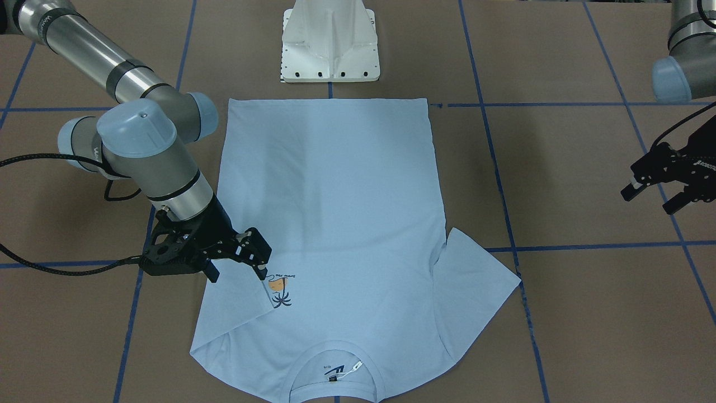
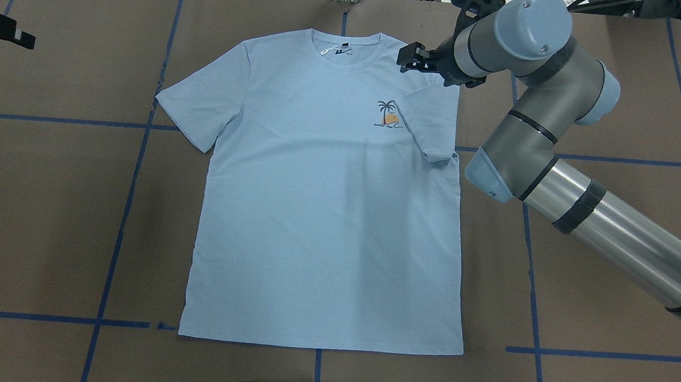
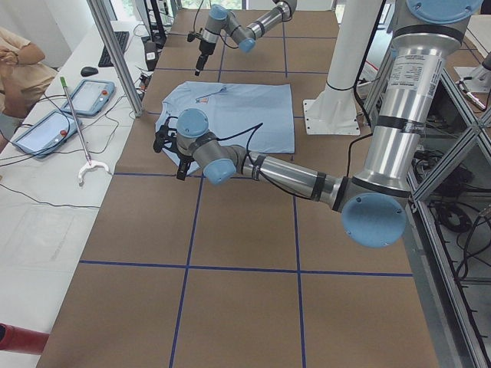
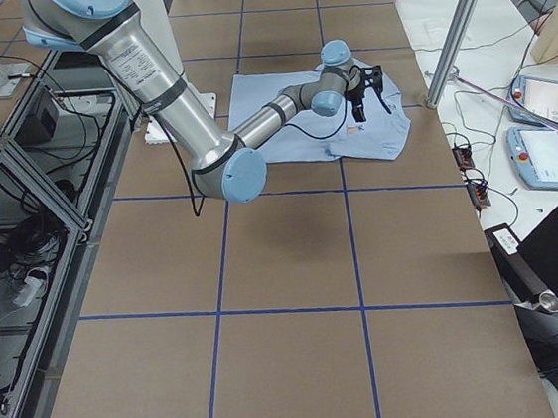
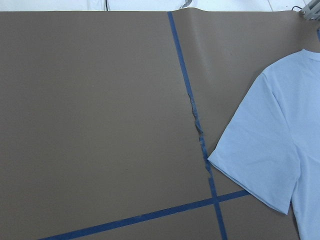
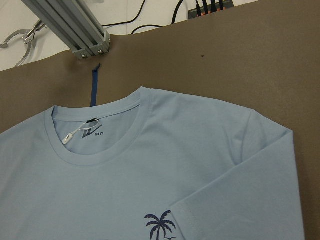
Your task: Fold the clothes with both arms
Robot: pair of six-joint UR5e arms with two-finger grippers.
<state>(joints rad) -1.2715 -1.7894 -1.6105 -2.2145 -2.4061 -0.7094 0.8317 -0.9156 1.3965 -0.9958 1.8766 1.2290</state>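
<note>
Blue T-shirt [image 2: 327, 214], one; left gripper [image 1: 649, 200], right gripper [image 1: 238, 275], two, both spread.

The shirt [image 2: 327, 214] is soft matt cloth, table [image 2: 44, 224] is matt brown paper with blue tape [image 2: 129, 200], right arm [image 2: 625, 235] is shiny brushed metal, smooth plastic caps [image 2: 532, 15].

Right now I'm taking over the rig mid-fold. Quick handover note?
Claws: left claw open and empty, over the table beside the T-shirt. Right claw open and empty, above the right sleeve.
T-shirt: flat, print up, collar away from the robot.
Done: right sleeve folded in beside the palm print.
Left to do: left sleeve lies spread out; body not yet folded.
</note>
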